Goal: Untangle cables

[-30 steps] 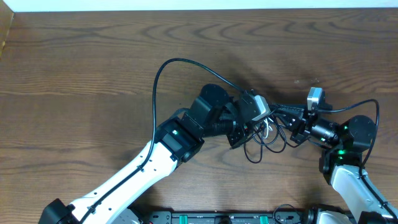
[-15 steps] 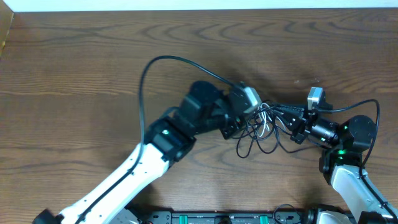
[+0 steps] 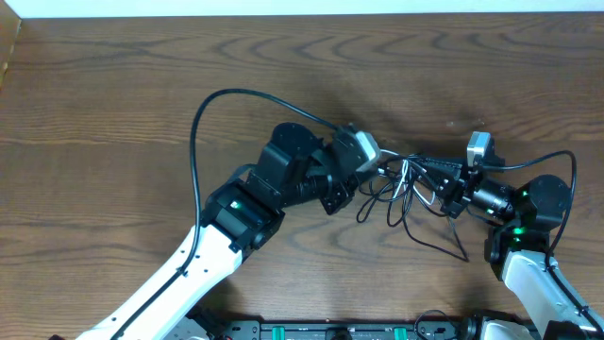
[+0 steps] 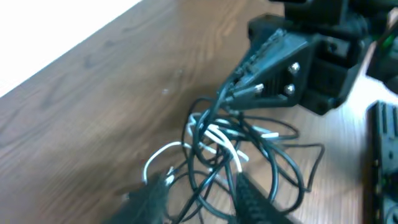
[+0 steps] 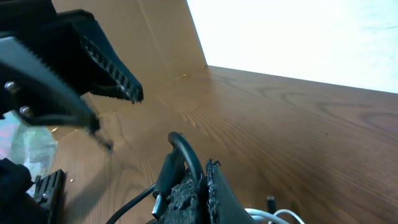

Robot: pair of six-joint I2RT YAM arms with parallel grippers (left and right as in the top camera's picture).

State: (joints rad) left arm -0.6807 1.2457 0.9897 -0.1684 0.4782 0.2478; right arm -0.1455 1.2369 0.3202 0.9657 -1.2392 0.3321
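Near the middle of the desk (image 3: 113,113), the left fingers (image 4: 199,196) stand spread, with loops of the cables (image 3: 401,189) running between them and nothing pinched that I can see. Just to their right lies the knot: a short white cable (image 4: 163,155) wound through the longer black ones. Right of that, the right fingers (image 4: 229,93) are pressed together on a black cable, anchoring it. To do this well, I judge the left should close on a single strand, ideally the white cable. It should then draw that strand slowly leftward while the right holds firm, since grabbing several loops would likely tighten the knot.
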